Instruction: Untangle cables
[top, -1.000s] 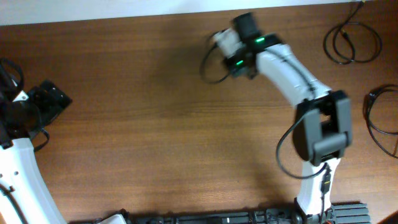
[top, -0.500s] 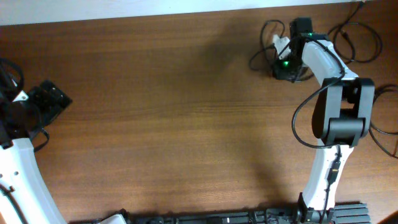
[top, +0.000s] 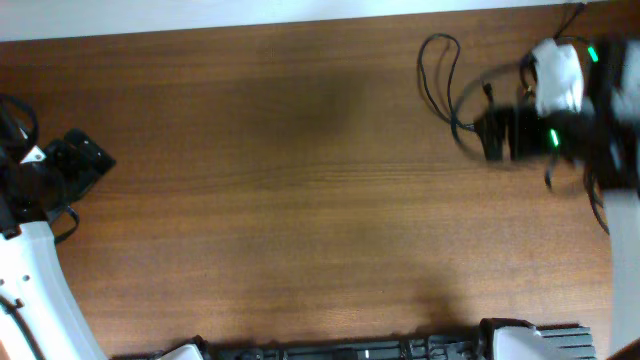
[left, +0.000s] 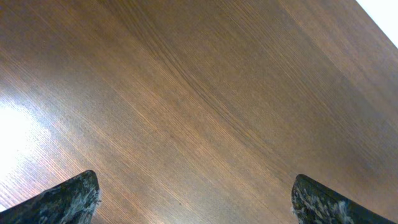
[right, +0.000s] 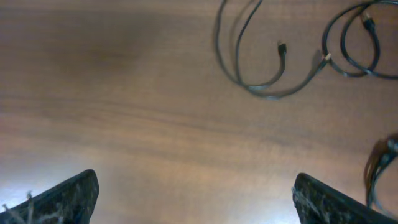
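The right gripper (right: 199, 202) hung with fingers spread wide and empty over the table (top: 250, 180), the cables (right: 272, 95) lying just ahead of it, one looped, others coiled rightward, while the left gripper (left: 196, 199), likewise spread, hovered well apart.

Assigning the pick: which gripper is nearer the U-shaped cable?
Right. The right gripper hangs beside the U-shaped cable; left gripper is far off, at the left edge of the table.
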